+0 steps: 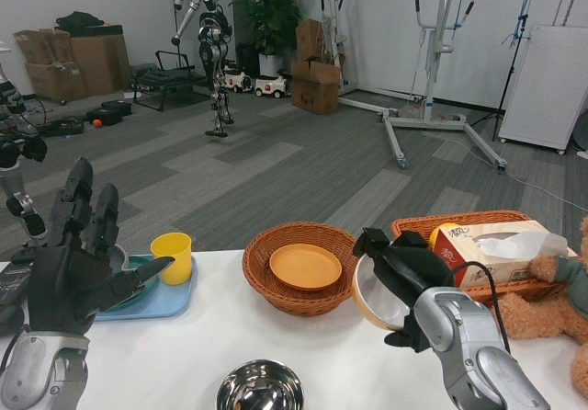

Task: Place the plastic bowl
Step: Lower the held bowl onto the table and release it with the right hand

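Note:
My right hand (pixel 404 277) grips a cream plastic bowl (pixel 371 295) with an orange rim, tilted on its side just above the white table (pixel 303 355). It hangs just right of a round wicker basket (pixel 299 286) that holds an orange plate (pixel 305 266). My left hand (pixel 78 263) is raised at the left with fingers spread and nothing in it, in front of a blue tray (pixel 156 301).
A yellow cup (pixel 172 256) stands on the blue tray. A steel bowl (pixel 261 387) sits at the near table edge. At the right, a rectangular wicker tray (pixel 478 222) holds a tissue box (pixel 491 249); a teddy bear (pixel 551 304) lies beside it.

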